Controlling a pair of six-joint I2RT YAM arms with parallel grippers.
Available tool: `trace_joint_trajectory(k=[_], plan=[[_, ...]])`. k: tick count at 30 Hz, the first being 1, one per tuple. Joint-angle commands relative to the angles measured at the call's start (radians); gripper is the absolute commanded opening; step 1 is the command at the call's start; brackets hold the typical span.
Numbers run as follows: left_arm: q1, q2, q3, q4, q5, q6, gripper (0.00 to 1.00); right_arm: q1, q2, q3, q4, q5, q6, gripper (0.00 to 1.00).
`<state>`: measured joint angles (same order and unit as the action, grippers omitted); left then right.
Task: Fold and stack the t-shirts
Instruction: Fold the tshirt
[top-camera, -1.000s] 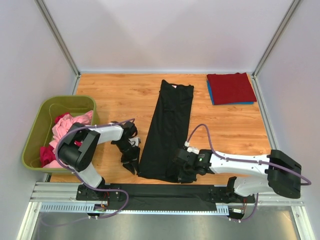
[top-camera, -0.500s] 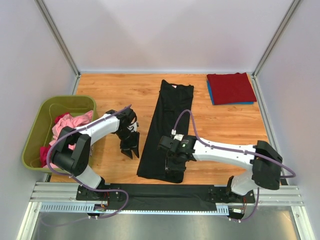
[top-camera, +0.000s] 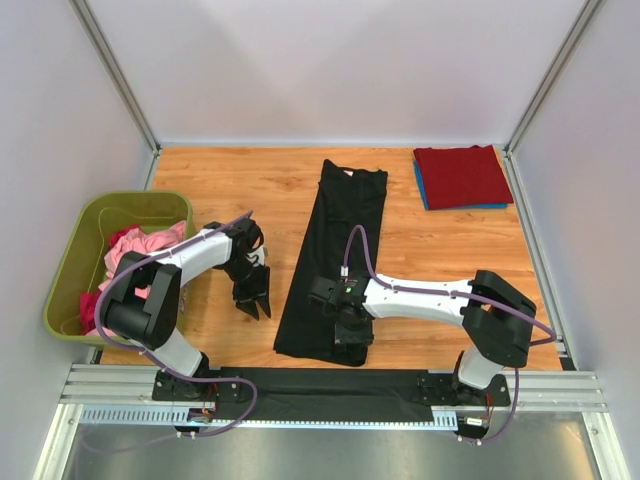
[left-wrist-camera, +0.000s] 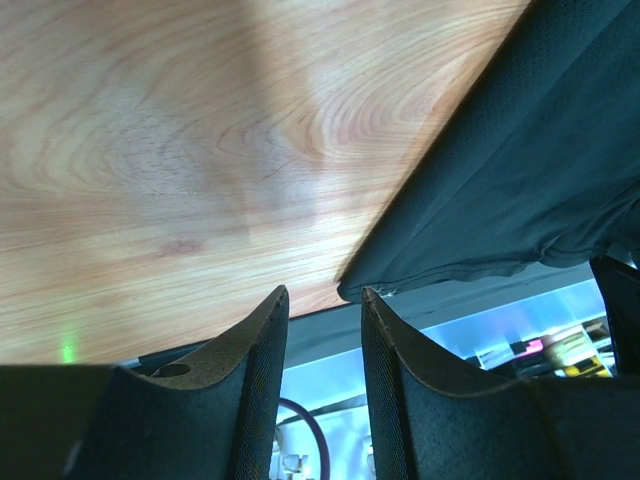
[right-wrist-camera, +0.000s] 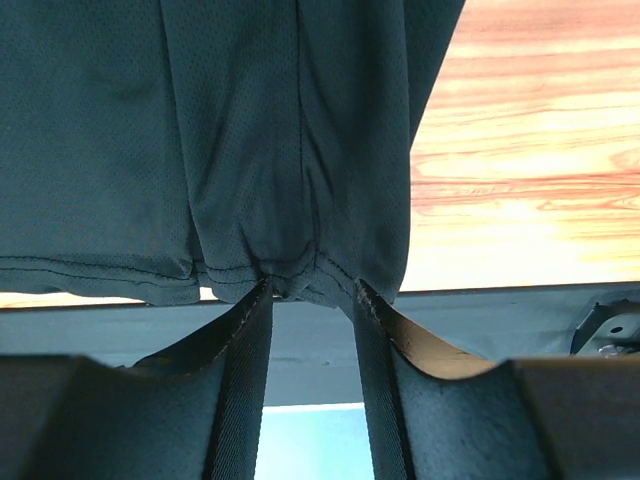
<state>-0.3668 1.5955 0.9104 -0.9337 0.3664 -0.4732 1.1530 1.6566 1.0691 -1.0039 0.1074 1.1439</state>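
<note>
A black t-shirt (top-camera: 338, 250), folded into a long strip, lies down the middle of the table. My right gripper (top-camera: 352, 336) is over its near hem. In the right wrist view the open fingertips (right-wrist-camera: 312, 285) sit at the puckered hem of the black shirt (right-wrist-camera: 250, 130). My left gripper (top-camera: 251, 298) is open and empty over bare wood, left of the shirt. The left wrist view shows the left gripper (left-wrist-camera: 325, 292) close to the shirt's near left corner (left-wrist-camera: 520, 170). A dark red t-shirt (top-camera: 462, 175) lies folded on a blue one (top-camera: 421, 190) at the back right.
An olive-green bin (top-camera: 82, 250) at the left edge holds pink (top-camera: 140, 250) and magenta (top-camera: 95, 308) shirts. The black rail (top-camera: 320, 385) runs along the table's near edge, just past the shirt's hem. Grey walls enclose the table.
My right gripper has moved left along the black shirt's near hem. My left gripper has moved a little toward the back of the table.
</note>
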Motion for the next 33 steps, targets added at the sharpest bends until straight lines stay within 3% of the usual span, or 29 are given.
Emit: trace_joint_trajectory(k=[1,13,17,29,33], plan=[[-0.001,-0.002,-0.001,0.010,0.022,0.018,0.42,-0.006,0.002,0.023,0.019,0.015,-0.016,0.39],[-0.001,-0.005,-0.013,0.013,0.013,0.022,0.41,-0.004,0.041,0.025,0.102,-0.025,-0.022,0.36],[-0.001,-0.009,-0.010,0.009,0.008,0.022,0.41,-0.004,0.042,0.023,0.113,-0.028,-0.024,0.30],[-0.001,-0.028,-0.024,0.009,0.009,0.013,0.41,-0.004,0.075,0.011,0.139,-0.037,-0.023,0.39],[-0.001,-0.042,-0.018,0.001,0.003,0.016,0.40,-0.006,0.080,0.006,0.142,-0.035,-0.021,0.30]])
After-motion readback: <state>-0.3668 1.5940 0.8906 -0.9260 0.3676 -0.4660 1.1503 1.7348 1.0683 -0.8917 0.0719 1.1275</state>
